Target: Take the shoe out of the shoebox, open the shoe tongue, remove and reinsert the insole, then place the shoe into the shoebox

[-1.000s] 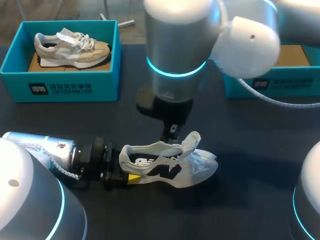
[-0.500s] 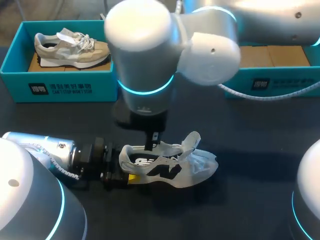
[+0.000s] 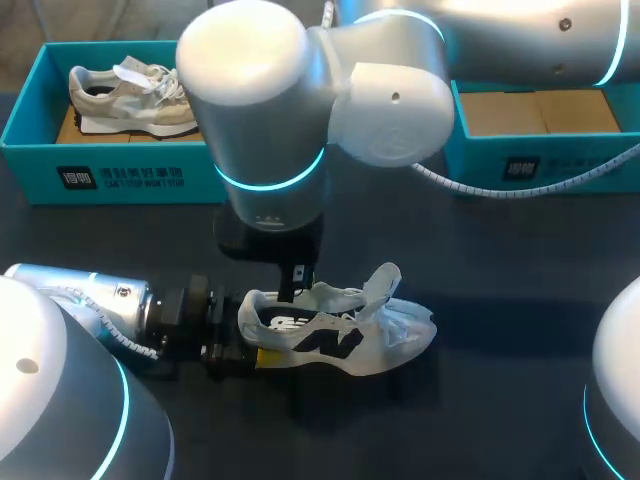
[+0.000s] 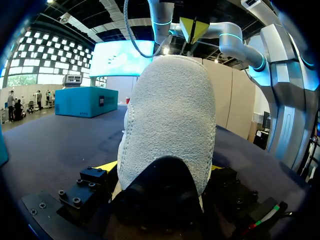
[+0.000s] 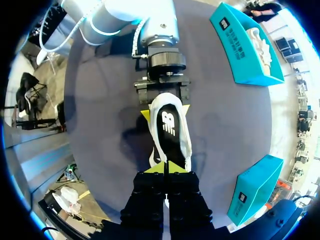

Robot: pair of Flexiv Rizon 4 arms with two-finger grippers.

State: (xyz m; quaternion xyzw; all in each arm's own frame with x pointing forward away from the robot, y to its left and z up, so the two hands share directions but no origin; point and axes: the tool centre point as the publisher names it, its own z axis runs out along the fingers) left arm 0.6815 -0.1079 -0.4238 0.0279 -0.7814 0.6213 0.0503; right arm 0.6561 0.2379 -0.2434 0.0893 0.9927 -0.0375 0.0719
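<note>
- Left gripper [image 3: 250,332]: near the worktop's front edge, clamped on the heel of the white shoe [image 3: 345,335]. The shoe lies out of its box with its tongue [image 3: 383,283] raised.
- Right gripper [image 3: 297,283]: tips together. Within the last second it has shifted leftward from beside the tongue to above the shoe's opening.
- Insole [image 5: 169,125]: not yet lifted; its removal is judged the next step.
- Empty shoebox [image 3: 540,168]: far right corner.

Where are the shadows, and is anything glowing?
Head view: the right arm casts a shadow on the table around the white shoe, and a turquoise ring glows on that arm. Right wrist view: a shadow on the table beside the shoe. Left wrist view: the heel is lit above, dark below.
</note>
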